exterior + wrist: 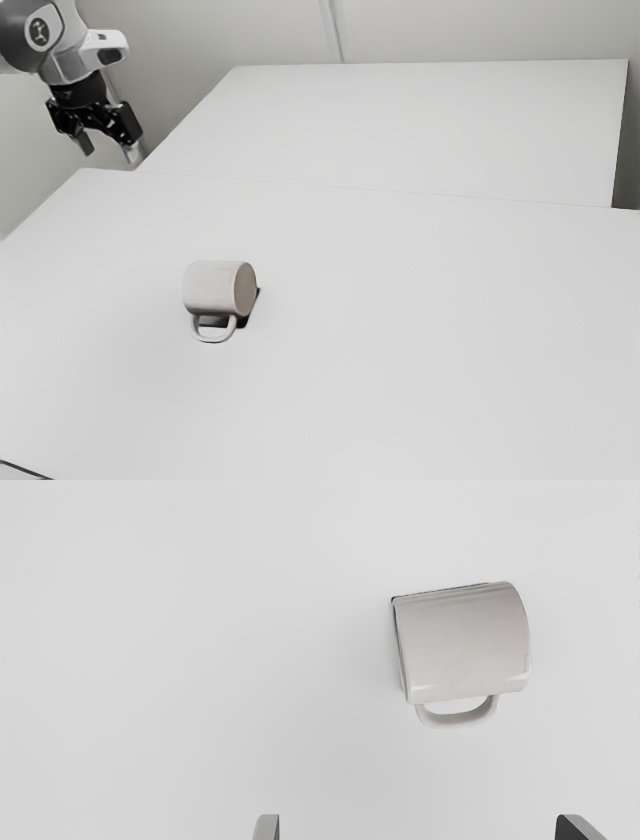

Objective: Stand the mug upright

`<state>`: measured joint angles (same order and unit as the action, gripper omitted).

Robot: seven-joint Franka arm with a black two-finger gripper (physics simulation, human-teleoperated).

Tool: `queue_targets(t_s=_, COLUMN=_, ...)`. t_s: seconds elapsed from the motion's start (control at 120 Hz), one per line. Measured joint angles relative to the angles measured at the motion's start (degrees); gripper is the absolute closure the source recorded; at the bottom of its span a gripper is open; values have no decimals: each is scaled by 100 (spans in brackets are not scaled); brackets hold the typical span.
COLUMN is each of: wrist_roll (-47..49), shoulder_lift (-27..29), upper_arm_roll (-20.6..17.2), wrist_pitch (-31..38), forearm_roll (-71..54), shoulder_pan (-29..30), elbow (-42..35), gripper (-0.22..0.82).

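Table (430,350): mug (210,288) well apart from pincer (109,152).

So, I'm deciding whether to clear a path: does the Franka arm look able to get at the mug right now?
Probably yes. The mug lies on its side on the table, I see nothing between it and the raised gripper, and the fingers stand well apart.

Exterior view: plain white tabletop (430,330), its far edge a thin line; beyond it, a second white flat surface (420,130). Pale wall (480,30) behind, bearing a narrow upright strip (333,30). Thin dark line (25,470) in the near corner at the exterior view's left.
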<state>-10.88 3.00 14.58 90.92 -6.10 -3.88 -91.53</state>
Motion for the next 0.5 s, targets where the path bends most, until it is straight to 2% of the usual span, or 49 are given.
queue_targets(t_s=0.325, wrist_roll=17, shoulder_lift=78, upper_arm_roll=36, wrist_pitch=33, forearm_roll=246, shoulder_pan=40, elbow=-35, gripper=0)
queue_targets(t_s=0.4, wrist_roll=16, shoulder_lift=78, upper_arm_roll=122, wrist_pitch=31, forearm_roll=635, shoulder_pan=260, elbow=-122, gripper=0)
queue_targets(t_s=0.5, wrist_roll=20, shoulder_lift=45, upper_arm_roll=154, wrist_pitch=29, forearm_roll=1335, shoulder_pan=828, elbow=-417, gripper=0)
